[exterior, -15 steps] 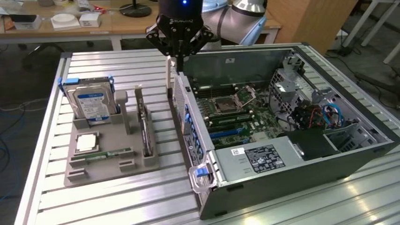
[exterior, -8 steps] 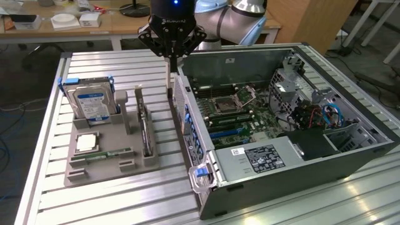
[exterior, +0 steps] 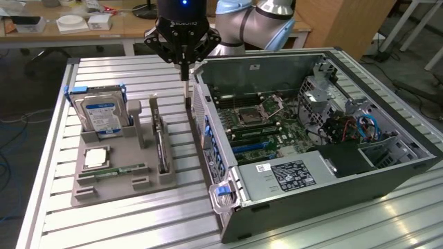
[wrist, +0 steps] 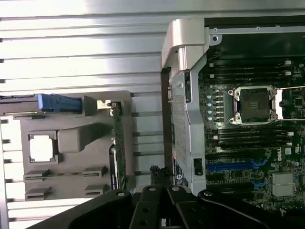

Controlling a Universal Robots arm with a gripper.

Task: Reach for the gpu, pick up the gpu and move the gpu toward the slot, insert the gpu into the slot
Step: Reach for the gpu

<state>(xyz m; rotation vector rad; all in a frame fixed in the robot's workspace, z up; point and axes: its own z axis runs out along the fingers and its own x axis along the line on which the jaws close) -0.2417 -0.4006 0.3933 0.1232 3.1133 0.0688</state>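
Black gripper [exterior: 186, 98], claw pressed together and empty, hung at one o'clock, exterior view, from the flat green-and-black gpu card [exterior: 161, 140] upright in a grey fixture [exterior: 121, 174].

Slatted alu counter [exterior: 124, 218] carries an open PC case [exterior: 332, 202] lying on its side; grey holder [exterior: 121, 181] sits just beside the case, to the exterior view's left of it; on the holder, well apart from the case: blue-labelled HDD [exterior: 100, 114] upright, square CPU chip [exterior: 95, 157] flat, short RAM stick [exterior: 114, 171] on its long edge; inside the case: PSU [exterior: 287, 174] w/ white label, CPU socket [exterior: 250, 115], red & blue cables [exterior: 353, 127]; behind the case, wooden desk [exterior: 132, 28] w/ white boxes [exterior: 72, 23].
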